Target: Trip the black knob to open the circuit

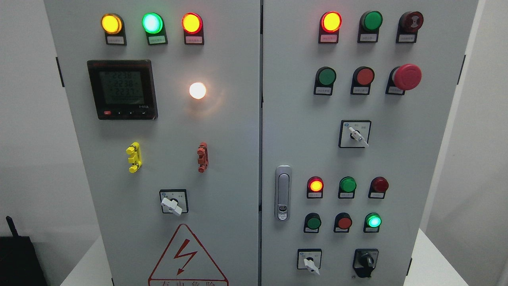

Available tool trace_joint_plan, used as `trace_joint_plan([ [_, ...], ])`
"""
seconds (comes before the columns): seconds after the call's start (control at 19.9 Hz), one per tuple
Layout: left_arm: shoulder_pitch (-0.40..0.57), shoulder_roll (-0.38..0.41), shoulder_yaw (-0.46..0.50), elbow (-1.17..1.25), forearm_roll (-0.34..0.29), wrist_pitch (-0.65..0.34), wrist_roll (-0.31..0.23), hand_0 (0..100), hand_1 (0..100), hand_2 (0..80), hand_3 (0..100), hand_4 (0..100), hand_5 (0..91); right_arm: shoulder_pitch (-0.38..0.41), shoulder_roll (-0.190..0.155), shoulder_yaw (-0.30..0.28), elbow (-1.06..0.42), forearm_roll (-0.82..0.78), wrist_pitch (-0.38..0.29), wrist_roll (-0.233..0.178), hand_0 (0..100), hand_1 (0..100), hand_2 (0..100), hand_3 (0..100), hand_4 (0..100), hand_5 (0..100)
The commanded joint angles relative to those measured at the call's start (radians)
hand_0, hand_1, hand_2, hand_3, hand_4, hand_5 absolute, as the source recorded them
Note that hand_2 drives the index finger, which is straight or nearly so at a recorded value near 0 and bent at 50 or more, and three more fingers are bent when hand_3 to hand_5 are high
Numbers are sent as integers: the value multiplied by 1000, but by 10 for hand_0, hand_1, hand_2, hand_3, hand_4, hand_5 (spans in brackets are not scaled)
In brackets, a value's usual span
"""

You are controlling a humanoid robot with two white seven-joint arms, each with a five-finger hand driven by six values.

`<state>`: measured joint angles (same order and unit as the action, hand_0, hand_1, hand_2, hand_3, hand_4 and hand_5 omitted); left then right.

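Black knob [366, 262] sits at the lower right corner of the right cabinet door [301, 131], its pointer standing roughly upright on a black plate. Just to its left is a white selector [310, 263], lever angled down to the right. Above them are two rows of three: a lit red lamp [316, 185], green button [347, 184] and dark red lamp [380, 184], then a green button, a red button and a lit green lamp [373, 220]. A silver latch [283, 192] stands at the door's left edge. Higher up is a red mushroom button [406, 76]. No hand is in view, so neither hand's state can be told.
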<state>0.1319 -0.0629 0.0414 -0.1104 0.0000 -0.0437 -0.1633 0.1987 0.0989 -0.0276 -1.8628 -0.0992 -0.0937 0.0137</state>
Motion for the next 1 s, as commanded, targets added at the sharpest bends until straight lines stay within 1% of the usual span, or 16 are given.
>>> trace_joint_plan([
  [0.0,0,0,0,0,-23,5,-1,120,389,0,0,0,0,67,2,5,-85,-28,-1,3,0,0,0,1000,994,953],
  [0.1,0,0,0,0,-23,5,-1,120,389,0,0,0,0,82,2,6,-101,-45,-3,3,0,0,0,1000,967,915],
  [0.2,0,0,0,0,-23,5,-1,120,389,0,0,0,0,106,1,8,-116,-45,-15,8,0,0,0,1000,917,845],
  [0.25,0,0,0,0,-23,4,-1,120,389,0,0,0,0,116,1,8,-124,-45,-21,11,0,0,0,1000,825,747],
  [0.3,0,0,0,0,-23,4,-1,120,389,0,0,0,0,122,1,8,-127,-45,-24,12,0,0,0,819,692,617],
  [0.35,0,0,0,0,-23,4,-1,120,389,0,0,0,0,125,1,8,-130,-45,-27,12,0,0,0,593,485,463],
  [0.4,0,0,0,0,-23,4,-1,120,389,0,0,0,0,125,1,11,-133,-45,-29,14,0,0,0,516,405,392],
  [0.45,0,0,0,0,-23,4,-1,120,389,0,0,0,0,126,1,12,-134,-45,-34,14,0,0,0,300,207,231],
  [0.5,0,0,0,0,-23,4,-1,120,389,0,0,0,0,130,1,17,-134,-45,-34,14,0,0,0,212,115,150],
  [0.55,0,0,0,0,-23,5,-1,120,389,0,0,0,0,134,1,18,-136,-45,-35,14,0,0,0,174,75,115],
  [0.6,0,0,0,0,-23,5,-1,120,389,0,0,0,0,137,1,18,-139,-45,-35,14,0,0,0,57,0,14],
  [0.65,0,0,0,0,-23,4,-1,120,389,0,0,0,0,139,1,18,-142,-45,-34,12,0,0,0,0,0,0],
  [0.95,0,0,0,0,-23,4,-1,120,389,0,0,0,0,156,-1,23,-153,-45,-35,14,0,0,0,0,0,0],
])
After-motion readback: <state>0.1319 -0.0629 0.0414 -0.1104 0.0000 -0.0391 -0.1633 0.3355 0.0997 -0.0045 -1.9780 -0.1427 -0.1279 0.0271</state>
